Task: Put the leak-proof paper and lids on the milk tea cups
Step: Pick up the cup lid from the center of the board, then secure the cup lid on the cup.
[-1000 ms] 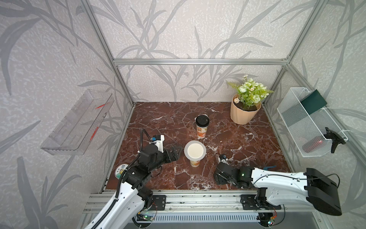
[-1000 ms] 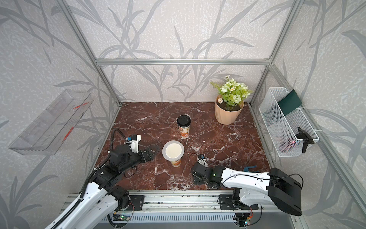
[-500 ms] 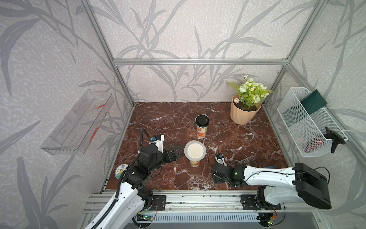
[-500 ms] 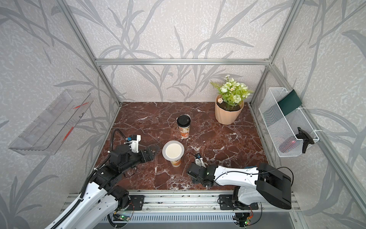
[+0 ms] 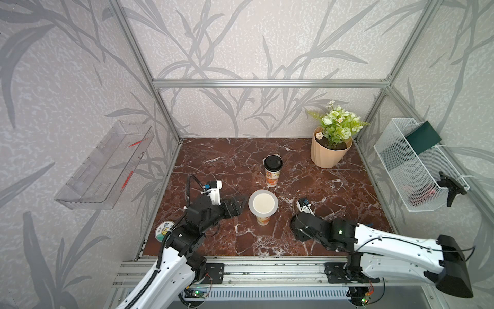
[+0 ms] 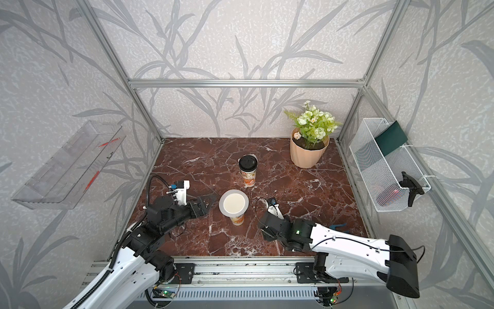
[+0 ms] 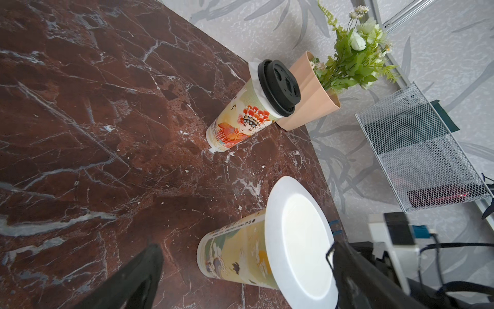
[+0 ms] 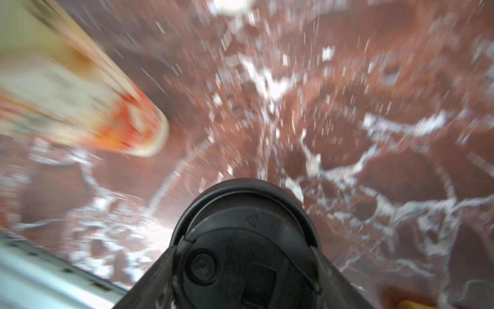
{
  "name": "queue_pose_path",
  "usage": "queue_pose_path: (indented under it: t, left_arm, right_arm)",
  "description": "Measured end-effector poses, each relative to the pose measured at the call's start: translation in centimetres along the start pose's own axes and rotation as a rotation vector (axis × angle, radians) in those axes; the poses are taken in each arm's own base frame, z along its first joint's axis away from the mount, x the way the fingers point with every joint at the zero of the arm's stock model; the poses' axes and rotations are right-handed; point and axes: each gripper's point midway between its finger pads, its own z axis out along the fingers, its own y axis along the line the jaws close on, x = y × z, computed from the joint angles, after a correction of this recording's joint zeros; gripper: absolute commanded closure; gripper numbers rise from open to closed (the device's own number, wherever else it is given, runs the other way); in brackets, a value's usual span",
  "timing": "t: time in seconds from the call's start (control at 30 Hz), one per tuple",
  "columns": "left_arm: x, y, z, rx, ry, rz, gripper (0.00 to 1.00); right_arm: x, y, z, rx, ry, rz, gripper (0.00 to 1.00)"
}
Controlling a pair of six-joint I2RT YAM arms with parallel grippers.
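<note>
Near cup (image 5: 263, 220) stands upright mid-table (image 5: 213, 160) w/ a paper disc (image 5: 263, 204) lying flat on its mouth. The disc rim overhangs the cup all round; its centre looks cream, its rim pale grey. Far cup (image 5: 272, 178) stands upright behind it, slightly to the right and well apart. It wears a black lid (image 5: 272, 162). In the left wrist view an edge of a 2nd paper disc (image 7: 253, 77) pokes out from under that lid.

L gripper (image 5: 240, 205) sits just left of the near cup, jaws spread wide, nothing btwn them. In the left wrist view one finger (image 7: 139, 278) is off to one side of the cup. The other finger's tip is right at the disc rim; can't tell if it touches.

R arm (image 5: 320, 232) reaches in from the near right, wrist just right of the near cup. Its fingers are hidden under it in both top views. In the right wrist view the R gripper (image 8: 243, 248) pinches a spare lid (image 8: 240, 235) btwn its fingers, held at opposite edges. The table behind is smeared by motion blur, and so is a cup in that view.

Also there:
- plant pot (image 5: 330, 155) in the far right corner
- wire basket (image 5: 417, 171) on the right wall
- clear shelf (image 5: 101, 168) on the left wall
- a small round printed item (image 5: 164, 231) at the near left table edge
</note>
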Motion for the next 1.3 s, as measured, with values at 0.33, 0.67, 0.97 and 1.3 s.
queue_pose_path:
  t: [0.33, 0.67, 0.97, 1.3]
  left_arm:
    - [-0.8, -0.8, 0.0, 0.033, -0.031, 0.013, 0.02]
    - [-1.3, -1.1, -0.5, 0.036, -0.056, 0.038, 0.02]
    - [-1.7, -1.4, -0.6, 0.04, -0.064, 0.046, 0.02]
    - [-1.1, -1.1, 0.4, 0.031, -0.022, 0.04, 0.02]
  right_arm:
    - [-12.1, 3.5, -7.9, -0.092, -0.203, -0.103, 0.34]
    - [-15.5, 6.9, -7.6, -0.125, -0.16, -0.214, 0.34]
    - [-14.4, 10.5, -5.4, -0.234, -0.049, -0.284, 0.36]
    - [-11.6, 12.8, -0.5, -0.229, 0.091, -0.356, 0.37]
